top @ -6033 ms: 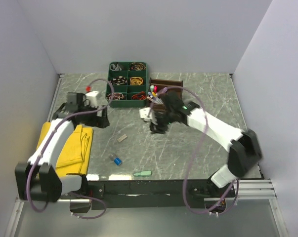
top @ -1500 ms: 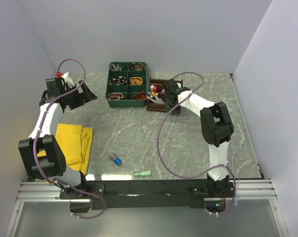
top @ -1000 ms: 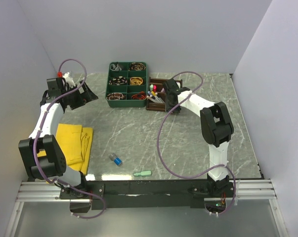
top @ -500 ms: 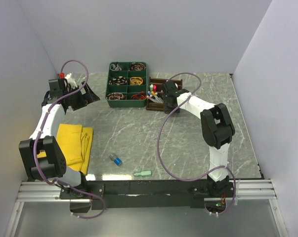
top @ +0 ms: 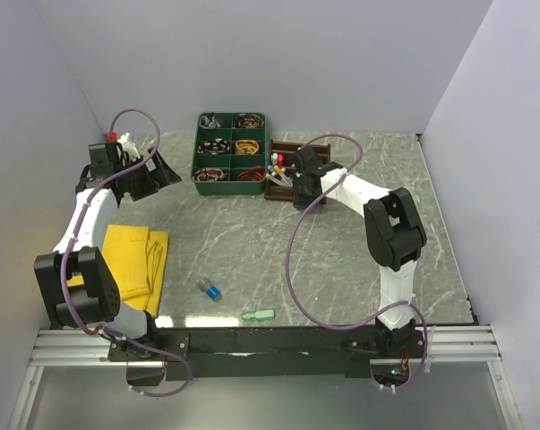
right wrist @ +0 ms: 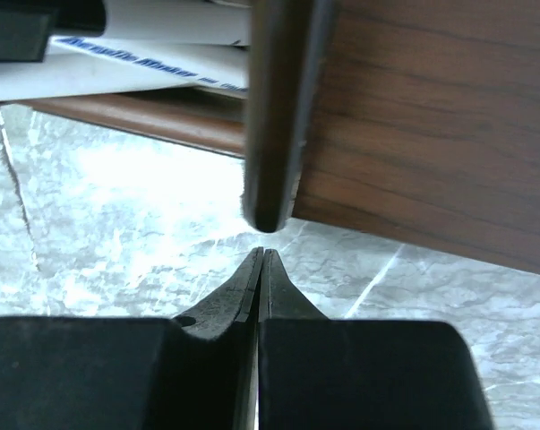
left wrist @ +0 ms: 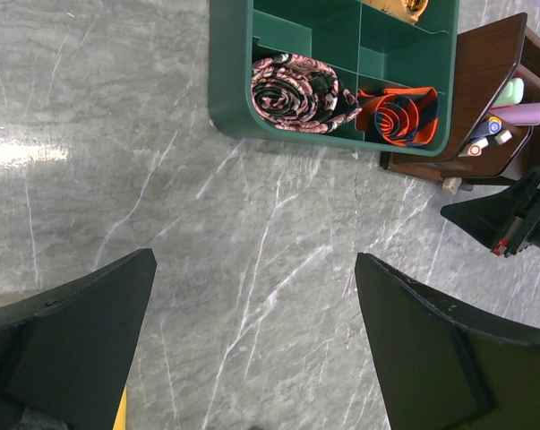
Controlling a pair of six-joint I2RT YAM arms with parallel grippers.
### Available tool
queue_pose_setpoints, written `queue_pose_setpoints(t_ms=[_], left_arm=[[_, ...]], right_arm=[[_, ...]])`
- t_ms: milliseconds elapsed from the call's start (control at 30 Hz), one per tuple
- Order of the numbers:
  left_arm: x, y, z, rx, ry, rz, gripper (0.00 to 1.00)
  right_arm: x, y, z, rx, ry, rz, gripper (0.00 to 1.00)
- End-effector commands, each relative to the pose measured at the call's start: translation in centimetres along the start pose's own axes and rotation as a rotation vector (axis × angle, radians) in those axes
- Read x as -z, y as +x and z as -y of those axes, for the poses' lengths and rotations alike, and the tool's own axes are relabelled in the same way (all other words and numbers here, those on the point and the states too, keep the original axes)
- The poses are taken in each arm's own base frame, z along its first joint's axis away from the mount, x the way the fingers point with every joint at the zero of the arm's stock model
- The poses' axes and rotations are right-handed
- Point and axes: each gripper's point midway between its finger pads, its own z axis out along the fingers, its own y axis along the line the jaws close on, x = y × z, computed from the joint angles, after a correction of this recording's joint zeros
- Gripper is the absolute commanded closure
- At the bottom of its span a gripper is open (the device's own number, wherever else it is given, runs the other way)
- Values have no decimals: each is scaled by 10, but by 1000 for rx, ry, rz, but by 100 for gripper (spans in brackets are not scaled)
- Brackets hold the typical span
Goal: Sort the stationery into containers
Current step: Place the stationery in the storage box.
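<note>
The dark brown wooden organiser (top: 296, 150) stands at the back, right of centre, with pens and markers (top: 278, 170) in it. My right gripper (top: 299, 195) hovers at its near front corner; in the right wrist view the jaws (right wrist: 263, 253) are shut with nothing between them, just short of the organiser's dark edge (right wrist: 278, 107). A blue cap (top: 213, 290) and a mint eraser (top: 259, 314) lie loose near the front. My left gripper (top: 162, 176) hangs open over bare table at the back left, its jaws (left wrist: 254, 260) wide apart. Pastel highlighters (left wrist: 520, 100) show in the organiser (left wrist: 484, 81).
A green tray (top: 198, 148) of rolled ties stands left of the organiser, touching it. A yellow cloth (top: 131, 260) lies at the left edge. White walls close off the back and both sides. The right arm's purple cable loops over the table's middle.
My right gripper has closed from half open to shut and moved in to the organiser's front. The left arm has moved towards the back left.
</note>
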Motion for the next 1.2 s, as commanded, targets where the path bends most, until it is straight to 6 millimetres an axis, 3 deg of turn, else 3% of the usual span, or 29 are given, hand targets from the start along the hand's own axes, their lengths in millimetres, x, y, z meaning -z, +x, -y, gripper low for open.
queue_pose_setpoints(t_ms=[0, 333, 633, 867, 1033, 1133, 1167], left_arm=[[9, -10, 13, -32, 32, 42, 1], [7, -8, 11, -25, 30, 39, 1], [8, -8, 12, -20, 31, 42, 1], [7, -8, 13, -23, 33, 44, 1], [10, -9, 12, -30, 20, 40, 1], [16, -5, 11, -37, -1, 31, 1], [21, -5, 12, -42, -12, 40, 1]], right_arm=[[10, -21, -15, 10, -51, 62, 100], [-2, -32, 25, 15, 134, 111, 100], [-1, -56, 37, 20, 184, 173, 100], [1, -63, 36, 17, 190, 192, 100], [14, -52, 32, 23, 153, 166, 100], [39, -37, 10, 56, 23, 141, 100], [46, -29, -3, 145, -53, 125, 89]])
